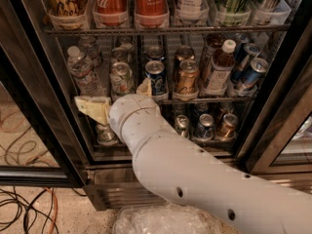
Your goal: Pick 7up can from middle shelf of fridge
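Note:
The 7up can (121, 77), pale with a silver top, stands on the middle shelf (204, 101) of the fridge (34, 106), between a water bottle and a blue can. My gripper (118, 97) is at the shelf's front edge, just below and in front of the can. It is open: one cream finger (92, 108) sticks out left of the can and the other (145, 87) shows at its right. My white arm (195, 179) hides the can's lower part and the rail in front of it.
A water bottle (83, 69) stands left of the can; a blue can (156, 77) and a gold-brown can (186, 77) stand to its right. Coca-Cola cans and other drinks fill the rack above. Several cans (204, 126) sit below. Cables (24, 213) lie on the floor.

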`<state>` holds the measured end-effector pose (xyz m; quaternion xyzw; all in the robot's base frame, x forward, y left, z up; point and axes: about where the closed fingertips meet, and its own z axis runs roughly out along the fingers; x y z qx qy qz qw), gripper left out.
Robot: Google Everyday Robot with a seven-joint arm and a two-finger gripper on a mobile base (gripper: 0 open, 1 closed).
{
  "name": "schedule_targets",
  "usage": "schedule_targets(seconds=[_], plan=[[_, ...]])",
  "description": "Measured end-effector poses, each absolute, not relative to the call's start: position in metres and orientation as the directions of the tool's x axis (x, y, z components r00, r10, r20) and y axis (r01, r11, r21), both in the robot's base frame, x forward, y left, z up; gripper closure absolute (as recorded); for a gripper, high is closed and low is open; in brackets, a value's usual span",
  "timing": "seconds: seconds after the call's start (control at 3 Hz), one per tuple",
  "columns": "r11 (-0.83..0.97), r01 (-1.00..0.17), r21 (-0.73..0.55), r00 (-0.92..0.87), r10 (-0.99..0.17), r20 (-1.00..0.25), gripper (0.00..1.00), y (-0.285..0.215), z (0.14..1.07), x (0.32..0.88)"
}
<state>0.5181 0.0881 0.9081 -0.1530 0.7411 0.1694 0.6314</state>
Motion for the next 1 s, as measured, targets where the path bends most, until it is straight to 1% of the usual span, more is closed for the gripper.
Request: schedule_targets(seconds=[0.33,0.67,1.0], plan=[[0.895,-0.442,0.057,-0.155,-0.014,-0.988,0.00,0.089,0.909,0.518],[0.906,-0.391,0.159,-0.189,0.090,-0.978,0.00,0.092,0.908,0.528],[0.880,-0.310,0.359,-0.213,0.304,-0.929,0.00,0.099,0.908,0.543]])
